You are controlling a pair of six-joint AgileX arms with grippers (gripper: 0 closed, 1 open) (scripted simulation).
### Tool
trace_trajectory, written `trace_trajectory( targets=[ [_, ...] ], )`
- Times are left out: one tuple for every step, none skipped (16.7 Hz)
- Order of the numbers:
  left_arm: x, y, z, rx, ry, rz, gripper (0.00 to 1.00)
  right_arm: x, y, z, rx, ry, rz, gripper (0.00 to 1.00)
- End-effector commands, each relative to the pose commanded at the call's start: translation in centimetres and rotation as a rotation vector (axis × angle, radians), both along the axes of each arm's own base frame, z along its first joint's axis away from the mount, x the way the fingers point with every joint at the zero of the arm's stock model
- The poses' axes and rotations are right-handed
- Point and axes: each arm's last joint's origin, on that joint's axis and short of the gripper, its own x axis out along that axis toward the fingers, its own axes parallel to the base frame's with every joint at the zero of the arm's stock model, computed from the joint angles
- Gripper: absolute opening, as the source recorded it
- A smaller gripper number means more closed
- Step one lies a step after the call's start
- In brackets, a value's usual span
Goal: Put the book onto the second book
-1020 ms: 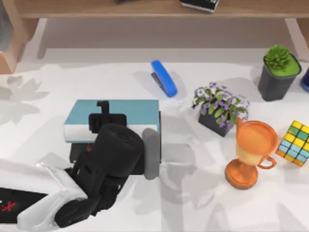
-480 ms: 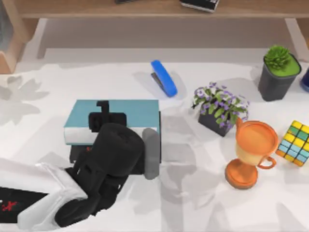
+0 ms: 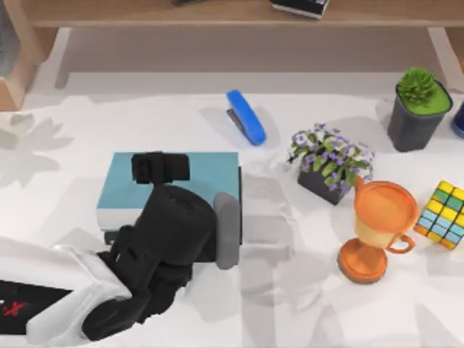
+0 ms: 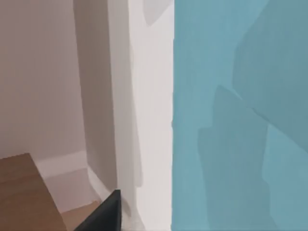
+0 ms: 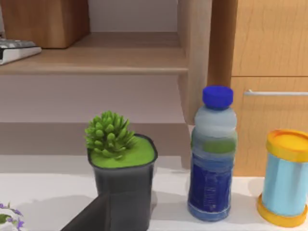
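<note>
Two books are sitting stacked at the bench's (image 3: 304,290) left: the book (image 3: 210,170), teal-blue, is lying on the second book (image 3: 109,237), so you are likely looking at a nearly finished task. Your left gripper (image 3: 160,167) is hovering over the teal cover; you cannot tell whether it is gripping or spread. Rightward, a blue stapler (image 3: 246,117), flowering plant (image 3: 330,161), orange trophy (image 3: 377,230), potted succulent (image 3: 418,107) and colour cube (image 3: 444,214) are crowding the white surface, with wooden shelving (image 3: 217,13) behind.

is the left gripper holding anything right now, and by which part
It cannot be told. The left gripper sits over the far part of the teal-blue book, which lies on the black book, but no grip shows.
</note>
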Motion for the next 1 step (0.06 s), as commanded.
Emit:
trace_trajectory(
  targets=[
    [0.0, 0.0, 0.0, 0.0, 0.0, 0.0, 1.0, 0.0, 0.0, 0.0, 0.0, 0.0, 0.0, 1.0]
  ],
)
